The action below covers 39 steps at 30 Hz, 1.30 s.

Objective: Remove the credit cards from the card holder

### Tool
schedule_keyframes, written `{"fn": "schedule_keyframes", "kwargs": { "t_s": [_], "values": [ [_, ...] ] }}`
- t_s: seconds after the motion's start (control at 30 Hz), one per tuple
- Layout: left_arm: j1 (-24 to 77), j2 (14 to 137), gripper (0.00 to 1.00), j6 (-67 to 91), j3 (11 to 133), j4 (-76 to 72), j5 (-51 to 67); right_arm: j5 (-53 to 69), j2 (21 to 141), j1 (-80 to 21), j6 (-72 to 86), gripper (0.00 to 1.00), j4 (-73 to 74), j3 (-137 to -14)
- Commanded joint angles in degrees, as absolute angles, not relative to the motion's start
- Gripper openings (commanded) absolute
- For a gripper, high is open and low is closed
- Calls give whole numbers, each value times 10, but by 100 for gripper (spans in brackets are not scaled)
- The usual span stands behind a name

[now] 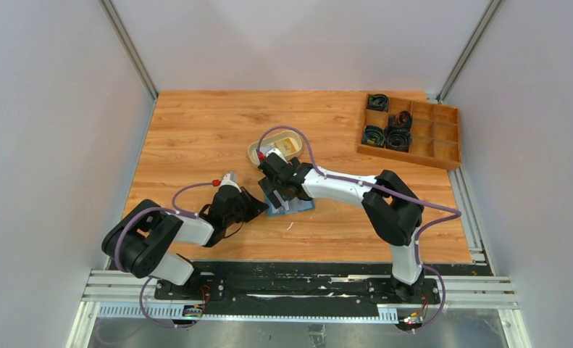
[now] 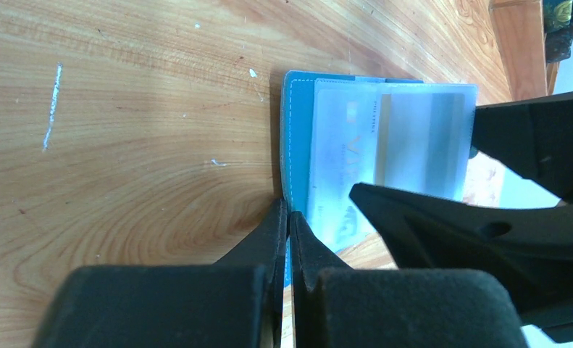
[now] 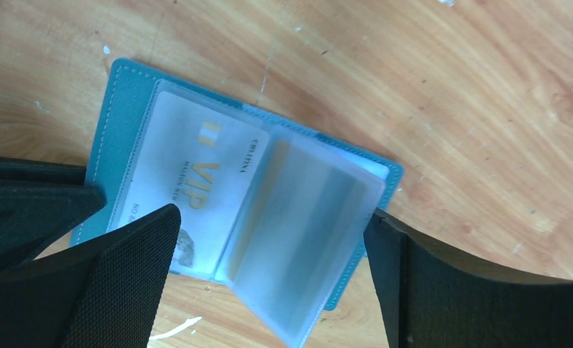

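The blue card holder (image 1: 292,205) lies open on the wooden table (image 1: 196,130). It also shows in the left wrist view (image 2: 296,123) and the right wrist view (image 3: 124,101). A whitish credit card (image 3: 196,174) with gold "VIP" lettering sits inside a clear sleeve; it also shows in the left wrist view (image 2: 345,152). A second clear sleeve page (image 3: 305,232) stands half lifted, with a yellowish card dimly showing through it. My left gripper (image 2: 289,214) is shut on the holder's left edge. My right gripper (image 3: 269,246) is open just above the holder, its fingers either side of the lifted sleeve page.
A cream oval tray (image 1: 253,152) lies just behind the right gripper. A wooden compartment box (image 1: 442,141) with black items stands at the back right. White scuff marks dot the table.
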<state>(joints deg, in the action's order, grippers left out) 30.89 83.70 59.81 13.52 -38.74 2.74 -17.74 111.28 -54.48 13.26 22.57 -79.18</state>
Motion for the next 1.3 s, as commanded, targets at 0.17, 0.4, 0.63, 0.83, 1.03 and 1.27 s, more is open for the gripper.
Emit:
{"fn": "schedule_keyframes", "kwargs": {
  "t_s": [0.17,0.4,0.63,0.83,1.03,1.27],
  "values": [
    [312,864,0,577,121,-300,16,-191,1099,-538,92,100,222,-816],
    [312,870,0,575,121,-301,17,-151,1089,-540,97,100,198,-799],
    [312,877,0,575,121,-307,19,-137,1059,-545,102,100,164,-771],
    [312,883,0,577,120,-314,23,-112,1065,-546,106,100,155,-764],
    [312,881,0,575,119,-314,24,-69,1064,-545,117,100,135,-740],
    [312,886,0,575,120,-317,25,-39,1056,-544,120,100,115,-722]
  ]
}}
